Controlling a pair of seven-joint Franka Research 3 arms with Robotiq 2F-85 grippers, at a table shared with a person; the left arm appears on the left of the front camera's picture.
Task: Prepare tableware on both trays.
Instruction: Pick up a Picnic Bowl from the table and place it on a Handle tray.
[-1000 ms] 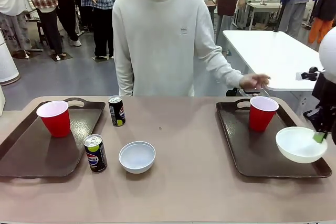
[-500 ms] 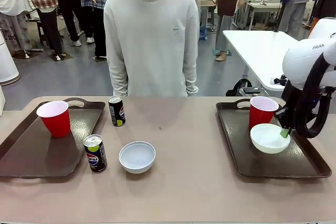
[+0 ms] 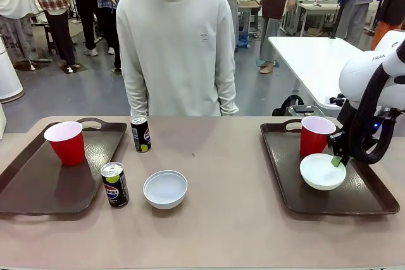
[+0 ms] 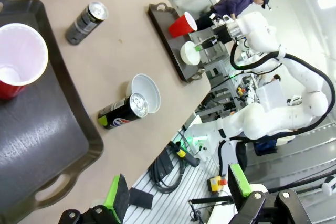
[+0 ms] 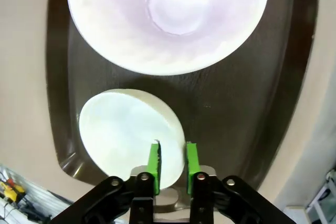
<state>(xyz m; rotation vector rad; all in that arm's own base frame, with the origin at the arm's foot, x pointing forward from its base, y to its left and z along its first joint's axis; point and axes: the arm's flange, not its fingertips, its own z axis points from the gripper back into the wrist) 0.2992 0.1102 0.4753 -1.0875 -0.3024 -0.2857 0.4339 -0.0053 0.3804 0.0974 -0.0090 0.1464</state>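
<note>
Right gripper (image 5: 172, 149) is straddling white bowl (image 3: 320, 174) rim beside red cup (image 3: 316, 137); wrist view is showing jaws apart, front view hiding the gap.

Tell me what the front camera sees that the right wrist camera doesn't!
Front view: a person across the table, the left tray holding the left cup, plus a far can, a near can and a loose bowl on the bare table.
Right wrist view: a straight-down look at the right end effector, its green pads either side of the rim of the right bowl, and the white inside of the right cup.
Both: the right tray, that bowl and that cup.
</note>
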